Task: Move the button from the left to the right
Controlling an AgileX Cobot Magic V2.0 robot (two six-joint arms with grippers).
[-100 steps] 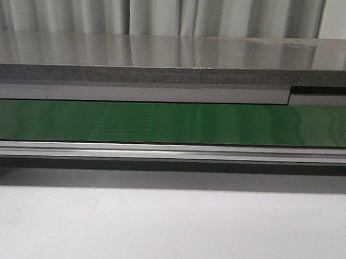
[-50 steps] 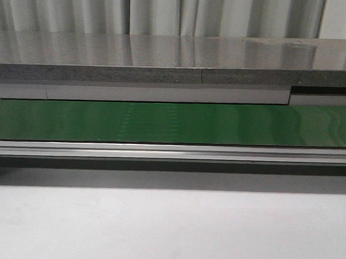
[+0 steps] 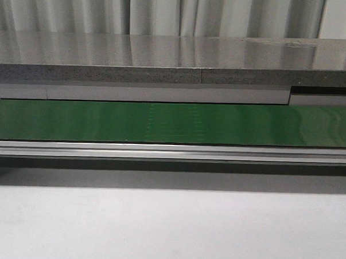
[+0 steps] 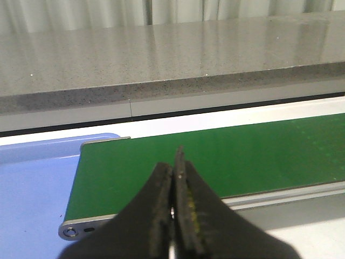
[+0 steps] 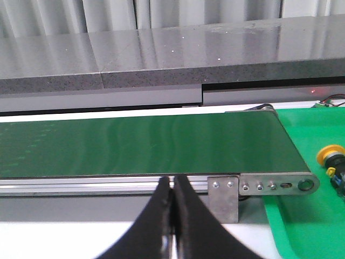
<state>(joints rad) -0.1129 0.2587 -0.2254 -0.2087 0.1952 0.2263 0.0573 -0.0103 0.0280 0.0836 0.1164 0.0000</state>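
Observation:
A button with a round yellow cap (image 5: 330,155) lies on a green tray (image 5: 302,226) past the right end of the green conveyor belt (image 3: 173,122), at the edge of the right wrist view. My right gripper (image 5: 172,181) is shut and empty, low in front of the belt's rail, left of the button. My left gripper (image 4: 177,162) is shut and empty, in front of the belt's left end (image 4: 161,162). No button shows on the belt. Neither gripper shows in the front view.
A blue tray (image 4: 32,183) lies past the belt's left end. An aluminium rail (image 3: 172,152) runs along the belt's near side, with a metal bracket (image 5: 223,197) near its right end. A grey stone ledge (image 3: 176,61) stands behind the belt. White tabletop (image 3: 169,227) lies in front.
A faint dotted pattern on the belt has shifted to the right across the front view. Nothing else has moved.

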